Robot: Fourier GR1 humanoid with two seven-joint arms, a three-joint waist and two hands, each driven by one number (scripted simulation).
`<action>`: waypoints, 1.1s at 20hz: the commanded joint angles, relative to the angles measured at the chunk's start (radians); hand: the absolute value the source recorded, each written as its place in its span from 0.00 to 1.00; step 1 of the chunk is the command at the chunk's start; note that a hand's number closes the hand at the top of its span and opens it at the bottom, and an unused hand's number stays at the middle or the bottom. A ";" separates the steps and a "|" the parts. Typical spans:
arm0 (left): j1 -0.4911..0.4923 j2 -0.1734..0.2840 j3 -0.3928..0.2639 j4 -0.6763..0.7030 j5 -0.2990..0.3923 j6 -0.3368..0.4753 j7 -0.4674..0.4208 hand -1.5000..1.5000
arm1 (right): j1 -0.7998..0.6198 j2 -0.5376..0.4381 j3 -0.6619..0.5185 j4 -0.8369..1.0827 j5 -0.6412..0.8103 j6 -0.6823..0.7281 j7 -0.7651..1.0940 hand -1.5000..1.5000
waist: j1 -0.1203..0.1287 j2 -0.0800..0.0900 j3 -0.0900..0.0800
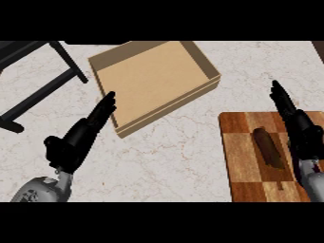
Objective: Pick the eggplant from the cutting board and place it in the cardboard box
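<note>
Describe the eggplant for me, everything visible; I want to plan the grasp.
The eggplant looks dark brown, smooth and elongated, roughly cigar-shaped, with no stem that can be made out. It lies flat on the wooden cutting board, long axis running away from the robot and leaning slightly to the left at its far end. The right hand is straight-fingered just to its right, above the board; contact cannot be told. The cardboard box stands apart, to the upper left.

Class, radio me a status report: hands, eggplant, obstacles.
Left hand open beside tan cardboard box. Right hand open above wooden cutting board. Dark brown eggplant on board, untouched. Path unobstructed.
</note>
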 commanded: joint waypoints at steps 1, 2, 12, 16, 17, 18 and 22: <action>0.035 0.054 0.055 0.013 -0.050 0.025 0.012 0.50 | 0.012 -0.034 -0.052 0.059 -0.081 0.136 -0.061 0.00 | -0.001 -0.024 0.002; 0.028 0.097 0.108 0.045 -0.065 0.056 0.005 0.50 | 0.016 -0.065 -0.061 0.072 -0.146 0.219 -0.044 0.00 | 0.005 -0.022 0.003; 0.101 0.235 0.281 0.232 -0.187 0.214 -0.042 0.50 | 0.186 -0.342 -0.038 0.229 -0.045 0.540 -0.523 0.00 | -0.008 -0.013 0.008; 0.102 0.246 0.283 0.213 -0.190 0.205 -0.043 0.50 | 0.161 -0.385 -0.099 0.405 -0.102 0.732 -0.778 0.00 | 0.012 -0.015 0.010; 0.094 0.228 0.279 0.280 -0.184 0.184 -0.082 0.50 | 0.124 -0.398 -0.085 0.461 -0.070 0.778 -0.821 0.00 | 0.013 -0.010 0.007; 0.107 0.242 0.286 0.222 -0.178 0.183 -0.066 0.50 | 0.106 -0.433 -0.091 0.501 -0.019 0.783 -0.897 0.00 | 0.024 -0.016 0.008; 0.088 0.219 0.271 0.258 -0.189 0.175 -0.090 0.50 | 0.011 -0.497 -0.033 0.574 0.179 0.618 -0.962 0.00 | 0.039 -0.011 0.008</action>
